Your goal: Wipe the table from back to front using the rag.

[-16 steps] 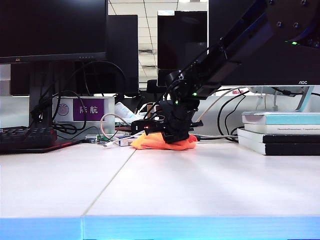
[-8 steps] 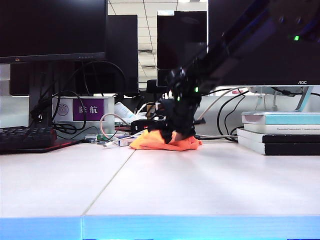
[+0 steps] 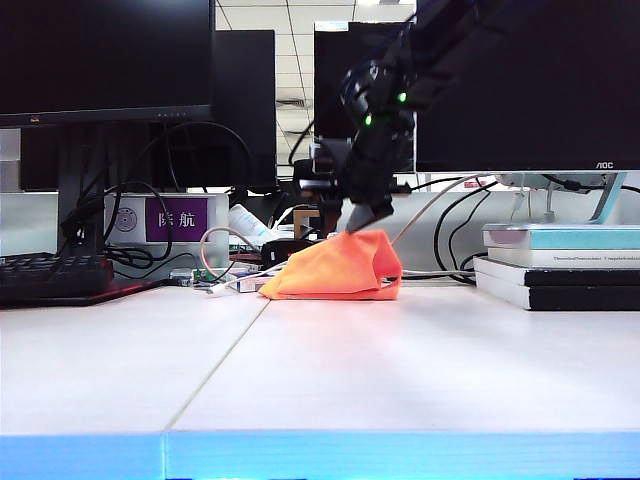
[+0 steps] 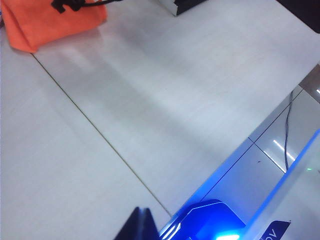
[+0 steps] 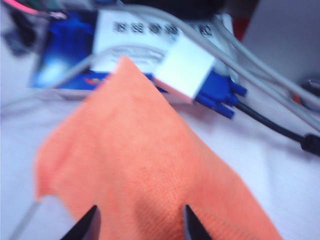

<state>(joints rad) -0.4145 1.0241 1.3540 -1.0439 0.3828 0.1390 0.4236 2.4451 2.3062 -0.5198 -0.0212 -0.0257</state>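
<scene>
We are judging the wipe as barely begun: the orange rag (image 3: pixel 335 268) is sitting at the back of the white table (image 3: pixel 400 370), tented up under our right gripper (image 3: pixel 362 215), whose fingertips (image 5: pixel 92 223) are standing spread to either side of the cloth, and all the bare top toward the light blue front edge is waiting. Whether the cloth is hanging from a finger we cannot tell, and the left gripper (image 4: pixel 142 226), hovering over the front of the table, is showing too little to tell if it is spread.

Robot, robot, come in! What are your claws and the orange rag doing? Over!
Right gripper above the rag's peak, grip unclear. Left gripper not visible. Rag at table's back. Cables behind it; front clear.
</scene>
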